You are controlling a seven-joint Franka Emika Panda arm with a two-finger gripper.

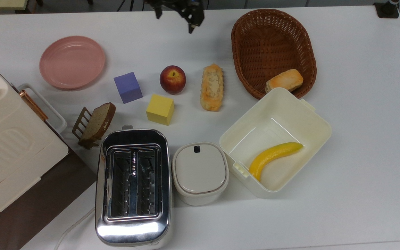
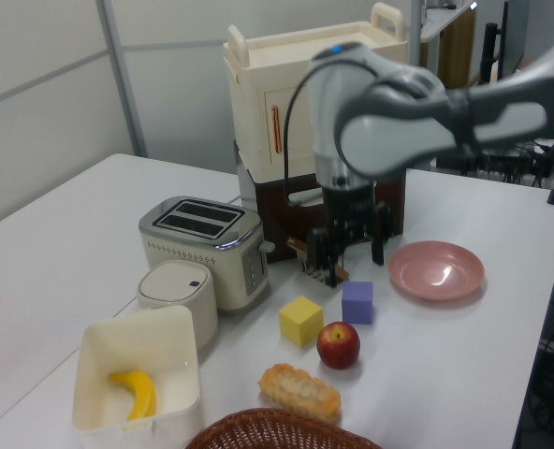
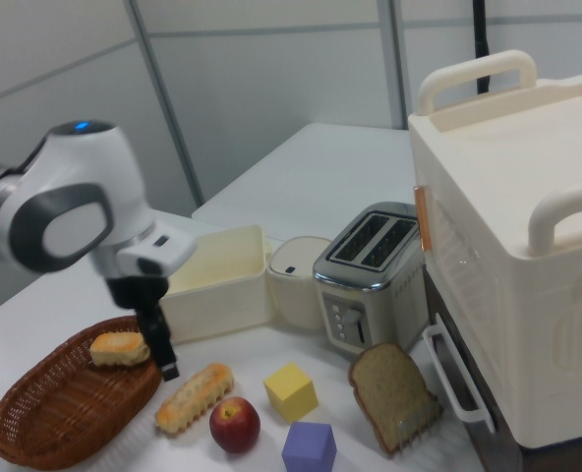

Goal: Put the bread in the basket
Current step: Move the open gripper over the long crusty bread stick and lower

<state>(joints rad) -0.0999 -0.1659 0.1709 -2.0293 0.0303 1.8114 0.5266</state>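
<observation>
In the left view's foreground sits the rim of the large oval dark-brown wicker basket [image 2: 275, 431]. In the top view a short smooth golden bun [image 1: 284, 80] lies at the basket's lower end, against the wall next to a cream square plastic box [image 1: 316, 118].

Just beyond the rim lies the long golden-orange ridged bread loaf [image 2: 300, 393], flat on the white table [image 2: 62, 243] with its pale crumbly face up. In the top view the loaf [image 1: 211, 87] lies between a red apple [image 1: 172, 79] and the basket [image 1: 235, 45], touching neither. A yellow cube [image 2: 301, 321] and a purple cube [image 2: 357, 302] stand behind the apple.

Farther back hangs the arm's black two-finger gripper [image 2: 354, 260]. It carries nothing, and its fingers are spread wide. It is well apart from the loaf, and its height above the table is hard to judge; it is probably well above it.

The step in hand appears to be the approach. To do it well, the gripper should come over the loaf's middle with the fingers across the narrow width, one on each scalloped side. It should descend straight, since the apple stands close on one side. The ridged crust should grip well, though a pinch near either end could let the loaf tip. Once lifted clear of the raised wicker wall, the loaf is best set in the bare upper part of the basket, away from the bun.
</observation>
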